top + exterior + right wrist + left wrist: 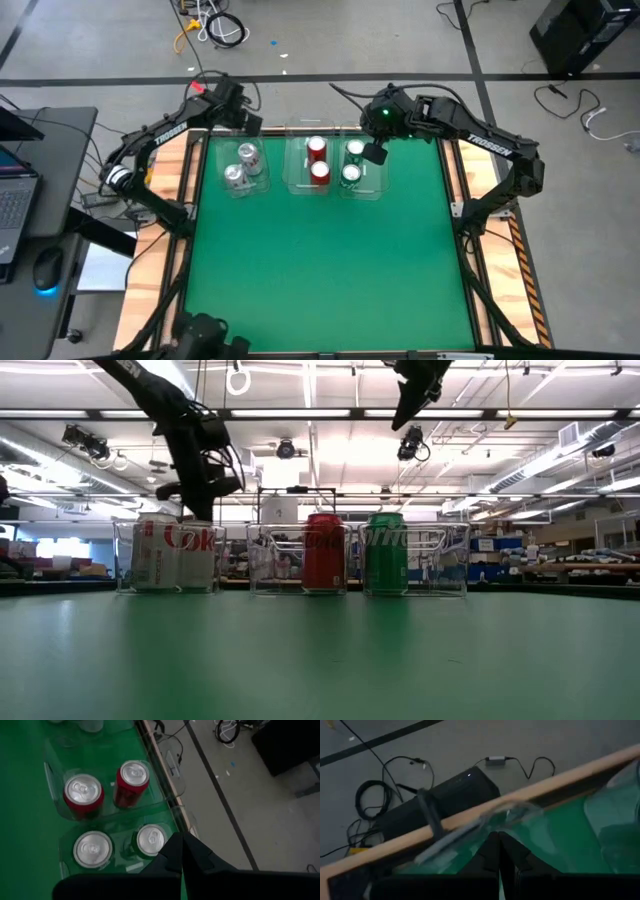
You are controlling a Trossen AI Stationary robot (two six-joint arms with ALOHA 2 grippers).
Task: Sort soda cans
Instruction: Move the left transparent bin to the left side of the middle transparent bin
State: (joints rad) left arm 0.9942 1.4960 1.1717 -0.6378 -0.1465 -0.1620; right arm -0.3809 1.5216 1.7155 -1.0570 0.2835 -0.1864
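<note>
Above green cans [353,161], right hand [374,153] closed; left hand [247,126] closed, raised

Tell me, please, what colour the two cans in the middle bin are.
Red, with silver tops; the red cans show best in the right wrist view.

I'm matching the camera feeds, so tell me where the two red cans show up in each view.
High view: red cans in the middle bin, far edge.
Low view: centre, one hiding the other.
Left wrist view: not visible.
Right wrist view: upper left.
Shared landmark: green cans alongside.
</note>
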